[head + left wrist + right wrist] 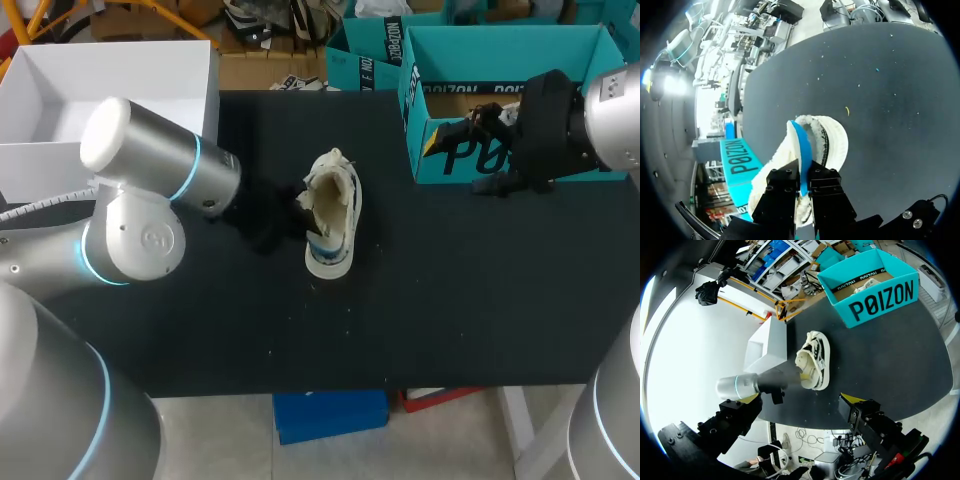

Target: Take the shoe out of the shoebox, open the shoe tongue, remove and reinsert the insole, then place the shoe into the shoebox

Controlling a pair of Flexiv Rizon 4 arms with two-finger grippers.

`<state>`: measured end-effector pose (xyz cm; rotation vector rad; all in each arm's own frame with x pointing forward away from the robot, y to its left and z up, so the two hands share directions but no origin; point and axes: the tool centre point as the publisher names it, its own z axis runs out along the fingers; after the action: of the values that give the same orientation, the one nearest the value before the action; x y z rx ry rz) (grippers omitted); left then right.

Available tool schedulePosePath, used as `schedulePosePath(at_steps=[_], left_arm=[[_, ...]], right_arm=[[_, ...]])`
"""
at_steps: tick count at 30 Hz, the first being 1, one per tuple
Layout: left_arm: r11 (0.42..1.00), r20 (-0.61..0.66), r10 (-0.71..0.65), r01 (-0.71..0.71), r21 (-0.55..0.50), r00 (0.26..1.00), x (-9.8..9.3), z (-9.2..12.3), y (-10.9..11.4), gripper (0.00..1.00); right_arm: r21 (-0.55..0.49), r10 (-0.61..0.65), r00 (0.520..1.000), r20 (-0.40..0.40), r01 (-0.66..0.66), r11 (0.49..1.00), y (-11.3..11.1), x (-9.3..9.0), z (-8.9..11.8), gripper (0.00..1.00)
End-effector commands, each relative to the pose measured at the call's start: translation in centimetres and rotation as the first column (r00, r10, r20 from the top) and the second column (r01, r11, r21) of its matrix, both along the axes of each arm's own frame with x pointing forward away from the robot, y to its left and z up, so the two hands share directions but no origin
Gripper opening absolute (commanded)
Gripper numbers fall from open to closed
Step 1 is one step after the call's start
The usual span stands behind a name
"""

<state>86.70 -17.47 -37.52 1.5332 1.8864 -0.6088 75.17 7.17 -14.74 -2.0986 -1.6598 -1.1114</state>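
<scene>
The shoe (332, 215) was out of the shoebox (560, 62) and lay near the middle of the black tabletop (450, 300), well apart from the box. The teal shoebox stood open at the tabletop's far right corner. The left arm (150, 190) came in from the left, and its gripper (270, 225) sat right against the near side of the shoe, at the opening. In the left wrist view this gripper (804, 172) was drawn narrow. Its two black fingers (782, 187) pressed from either side on a blue strip (801, 150) that rose out of the shoe's (832, 140) white body. Whether that strip was the insole or part of the lining could not be told. The shoe's fleecy inside showed just beside the strip, with a slice of the shoebox (737, 161) off to one side beyond it. The right arm (610, 115) came in from the right, and its gripper (475, 140) hung at the front wall of the shoebox, well apart from the shoe. In the right wrist view the right gripper (800, 401) was spread wide with nothing between its yellow-tipped fingers (852, 400). Ahead of it lay the shoe (817, 360) with the left gripper (790, 379) at its opening, and beyond that the shoebox (880, 295).
</scene>
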Motion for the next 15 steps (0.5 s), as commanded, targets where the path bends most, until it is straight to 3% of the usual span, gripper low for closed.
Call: schedulePosePath(at_steps=[1, 8, 15], left_arm=[[1.000, 0.011, 0.021, -0.021, 0.008, 1.000, 1.07, -0.43, -0.67, 0.00], [0.999, 0.013, 0.041, -0.041, 0.005, 0.999, 1.80, -0.49, -1.16, 0.00], [1.000, -0.016, 0.023, -0.023, -0.010, 1.000, 0.90, -0.38, -1.35, 0.00]], right_arm=[[-0.001, -0.001, 1.000, 0.000, 0.001, 1.000, 0.11, 0.06, -0.04, 1.00], [-0.001, -0.001, 1.000, 0.000, 0.001, 1.000, 0.11, 0.06, -0.04, 1.00], [-0.001, -0.001, 1.000, 0.000, 0.001, 1.000, 0.11, 0.06, -0.04, 1.00]])
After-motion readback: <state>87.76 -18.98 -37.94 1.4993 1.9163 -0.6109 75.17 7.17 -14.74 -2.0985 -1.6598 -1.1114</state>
